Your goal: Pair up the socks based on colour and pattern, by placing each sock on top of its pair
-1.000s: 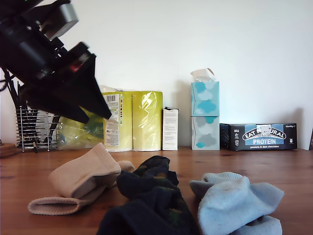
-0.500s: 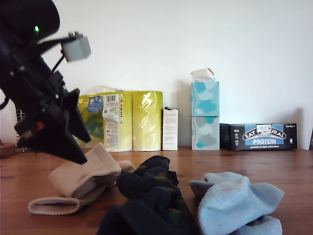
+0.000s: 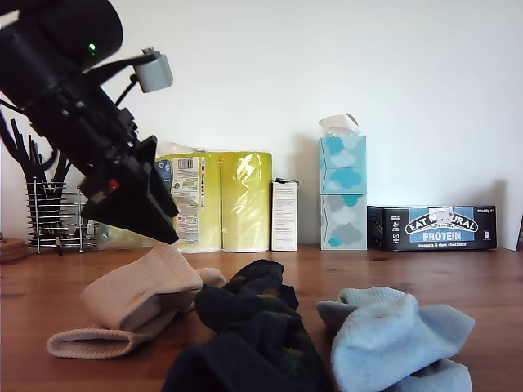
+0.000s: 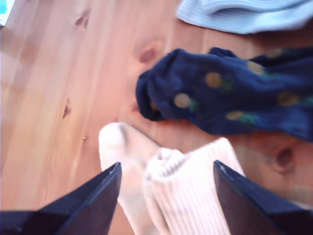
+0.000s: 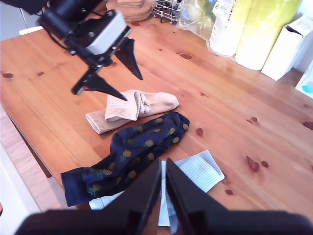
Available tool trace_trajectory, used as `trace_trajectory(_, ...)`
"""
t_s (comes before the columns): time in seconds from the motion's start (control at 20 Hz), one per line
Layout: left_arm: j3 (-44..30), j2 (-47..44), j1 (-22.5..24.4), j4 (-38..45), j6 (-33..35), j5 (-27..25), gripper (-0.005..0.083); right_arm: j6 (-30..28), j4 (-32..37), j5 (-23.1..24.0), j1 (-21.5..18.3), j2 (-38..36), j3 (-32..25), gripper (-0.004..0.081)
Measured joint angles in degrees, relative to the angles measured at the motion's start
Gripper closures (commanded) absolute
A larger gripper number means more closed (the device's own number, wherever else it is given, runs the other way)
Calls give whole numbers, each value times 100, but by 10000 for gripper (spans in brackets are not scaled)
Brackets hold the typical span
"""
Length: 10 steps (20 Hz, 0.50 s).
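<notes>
Two beige socks (image 3: 135,302) with ribbed cuffs lie bunched at the exterior view's left; they show as beige socks (image 5: 132,106) in the second wrist view. Dark navy socks (image 3: 253,331) with yellowish spots lie in the middle, and light blue socks (image 3: 396,335) at the exterior view's right. My first gripper (image 3: 161,233) hangs open just above the beige heap, with the ribbed beige sock (image 4: 188,191) below the gap of my first gripper (image 4: 166,166). The navy sock (image 4: 230,93) lies beyond it. My second gripper (image 5: 163,188) is shut, high above the light blue sock (image 5: 195,171) and the navy sock (image 5: 132,156).
Along the back wall stand a wire utensil rack (image 3: 57,216), yellow paper roll packs (image 3: 221,200), a small white box (image 3: 284,214), two stacked tissue boxes (image 3: 342,192) and a dark protein bar box (image 3: 433,227). Wooden coasters (image 3: 10,247) sit at the exterior view's left edge.
The first arm dropped from high at the exterior view's left, then shifted right, bringing its open gripper over the beige socks. The socks have not moved.
</notes>
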Motion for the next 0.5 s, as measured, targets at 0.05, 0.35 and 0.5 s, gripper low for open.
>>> trace_trajectory(0.05, 35, 177, 9, -50, 0, 7, 295, 0, 0, 0, 0, 0, 0, 782)
trace_trajectory(0.35, 83, 636, 17, -249, -28, -90, 692, 0, 0, 0, 0, 0, 0, 782)
trace_trajectory(0.5, 470, 612, 17, -529, -90, -105, 729, 0, 0, 2, 0, 0, 0, 782)
